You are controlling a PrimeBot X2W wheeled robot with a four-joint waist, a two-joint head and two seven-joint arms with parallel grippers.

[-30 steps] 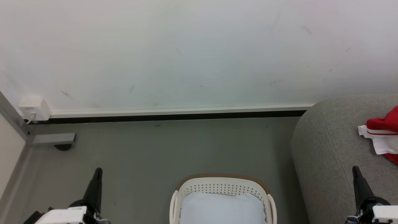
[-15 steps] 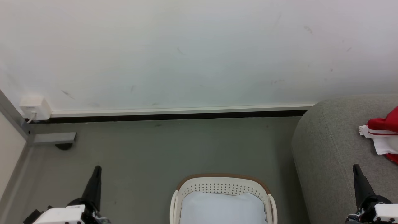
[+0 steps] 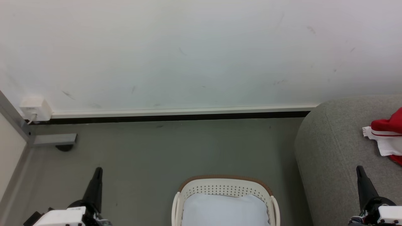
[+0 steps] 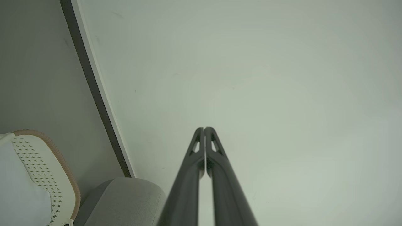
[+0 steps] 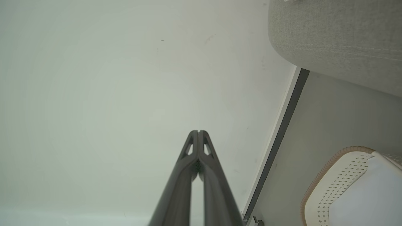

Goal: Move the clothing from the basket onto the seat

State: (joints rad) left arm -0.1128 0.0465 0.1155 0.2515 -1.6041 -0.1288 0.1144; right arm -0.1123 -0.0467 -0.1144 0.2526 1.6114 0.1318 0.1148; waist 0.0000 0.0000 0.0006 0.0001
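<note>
On one seat, beside one basket, lies one clothing heap.

On smooth grey-green floor: oval cream-white perforated plastic basket, light grey fabric sofa near its right; red-and-white garment lying on sofa

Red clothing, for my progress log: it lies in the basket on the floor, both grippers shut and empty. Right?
No. The head view shows the red clothing on the grey sofa, not in the basket, which holds a white cushion. The basket does stand on the floor, and the left gripper and right gripper are shut and empty.
</note>
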